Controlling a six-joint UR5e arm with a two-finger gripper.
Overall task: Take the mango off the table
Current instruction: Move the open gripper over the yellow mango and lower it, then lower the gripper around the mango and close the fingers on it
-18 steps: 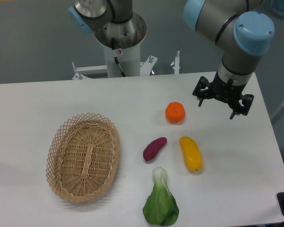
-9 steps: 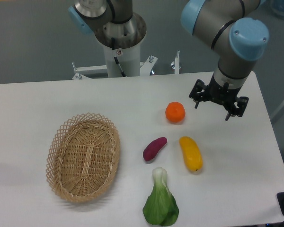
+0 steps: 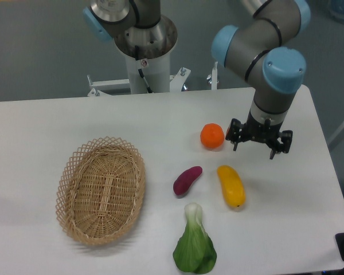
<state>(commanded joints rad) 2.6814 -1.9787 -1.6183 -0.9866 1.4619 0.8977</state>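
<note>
The mango [image 3: 231, 185] is a yellow-orange oval lying on the white table [image 3: 46, 126], right of centre and towards the front. My gripper [image 3: 254, 152] hangs above and slightly behind the mango, a little to its right, not touching it. Its two black fingers point down and stand spread apart with nothing between them.
A round orange fruit [image 3: 212, 136] lies just left of the gripper. A purple sweet potato [image 3: 187, 180] sits left of the mango, and a green bok choy [image 3: 194, 243] lies near the front edge. A woven basket [image 3: 101, 189] occupies the left side.
The gripper has moved left and towards the front, dropping closer to the table and nearer the mango. The fruits and the basket have stayed put.
</note>
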